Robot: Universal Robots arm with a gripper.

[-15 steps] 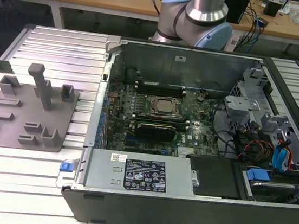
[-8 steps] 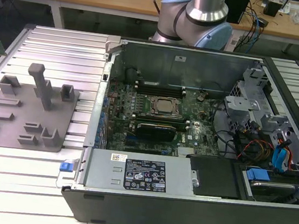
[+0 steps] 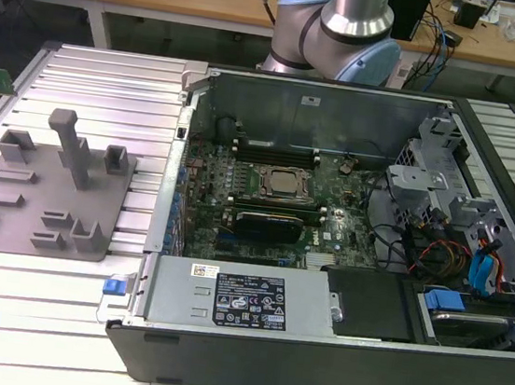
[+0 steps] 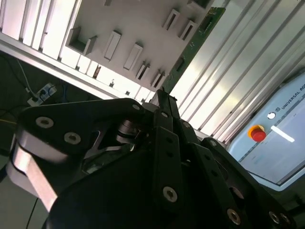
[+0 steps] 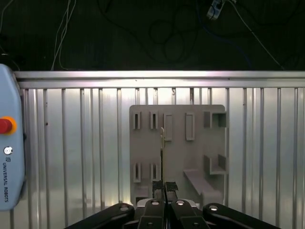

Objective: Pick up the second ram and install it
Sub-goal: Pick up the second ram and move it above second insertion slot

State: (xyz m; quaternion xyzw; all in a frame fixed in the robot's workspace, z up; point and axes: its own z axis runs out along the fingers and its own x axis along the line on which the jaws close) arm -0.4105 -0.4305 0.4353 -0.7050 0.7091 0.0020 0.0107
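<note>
Gripped the ram edge-on in the gripper, jaws pinched nearly closed on one end. Hung over the plate, seemingly clear of it, not at the case. Showed green in the second wrist view, pointing away from the fingers. Judged picked, not yet installed. Called for a steady hold, kept square for a slot.

We see the fixture plate on the slatted table at the exterior view's left, the computer case right of it, and the arm behind.
</note>
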